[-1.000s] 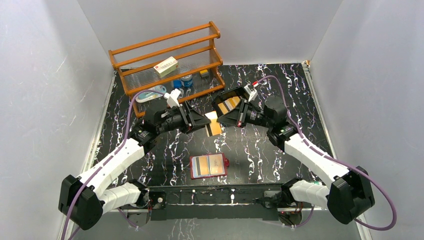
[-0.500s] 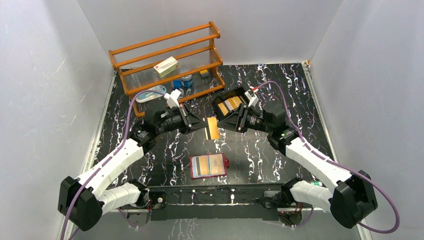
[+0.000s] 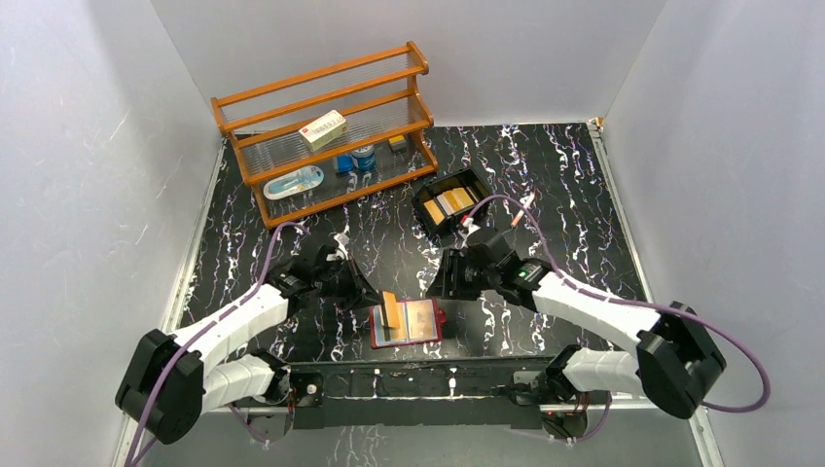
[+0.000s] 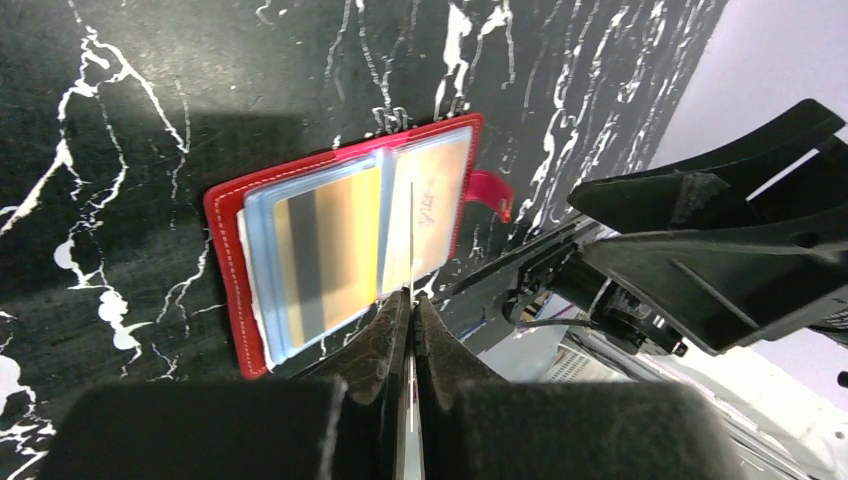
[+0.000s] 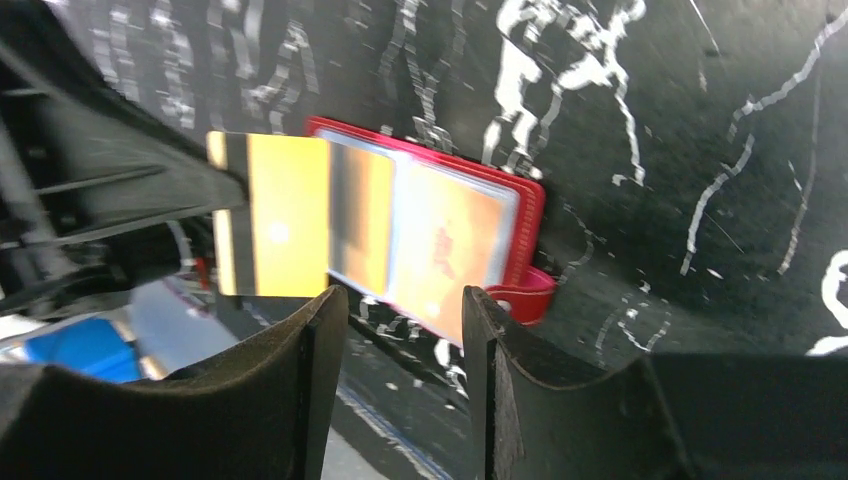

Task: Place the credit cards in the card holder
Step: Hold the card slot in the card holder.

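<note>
Gold card [image 3: 390, 309] stood on edge over the open card holder [image 3: 420, 324], which lay flat near the table's front edge, between the two arm bases. A second ago this card hung mid-air beside the black tray [image 3: 419, 206], with both arms on it. Since then the left gripper [image 3: 377, 296] had clamped onto it and brought it down, and the right gripper [image 3: 440, 284] had let go, jaws apart and empty, just beside the holder. I judged the handover done and the slot insertion next. A striped card already showed in the left sleeve, and more cards waited in the tray. Black marbled table [image 3: 555, 175]; wooden rack [image 3: 321, 78] back-left; plain pale walls.
</note>
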Motion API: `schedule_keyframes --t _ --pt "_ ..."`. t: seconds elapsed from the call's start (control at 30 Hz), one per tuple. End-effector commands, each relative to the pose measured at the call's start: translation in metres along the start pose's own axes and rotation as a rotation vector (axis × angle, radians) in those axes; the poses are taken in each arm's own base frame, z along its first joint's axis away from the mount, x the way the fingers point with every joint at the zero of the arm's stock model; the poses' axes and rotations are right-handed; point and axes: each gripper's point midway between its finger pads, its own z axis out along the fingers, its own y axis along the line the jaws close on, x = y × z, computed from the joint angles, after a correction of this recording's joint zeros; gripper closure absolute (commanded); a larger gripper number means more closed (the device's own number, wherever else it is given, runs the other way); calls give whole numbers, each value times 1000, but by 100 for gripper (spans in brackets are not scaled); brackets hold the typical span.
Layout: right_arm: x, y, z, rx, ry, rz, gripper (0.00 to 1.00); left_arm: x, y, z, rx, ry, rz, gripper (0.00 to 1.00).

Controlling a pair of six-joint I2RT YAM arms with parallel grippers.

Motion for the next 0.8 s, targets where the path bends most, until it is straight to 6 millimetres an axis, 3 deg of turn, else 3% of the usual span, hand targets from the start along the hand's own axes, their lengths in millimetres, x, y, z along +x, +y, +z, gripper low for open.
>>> schedule_keyframes --t 0.0,0.4,0.5,0.77 --pt "13 -28 15 148 9 -55 46 7 4 8 17 24 8 100" --pt "35 -44 42 276 83 -160 42 16 7 30 102 71 54 100" --pt "41 -48 47 286 98 -163 45 18 5 33 117 78 72 100" --pt "48 -55 52 302 115 -164 54 24 22 42 94 84 73 100"
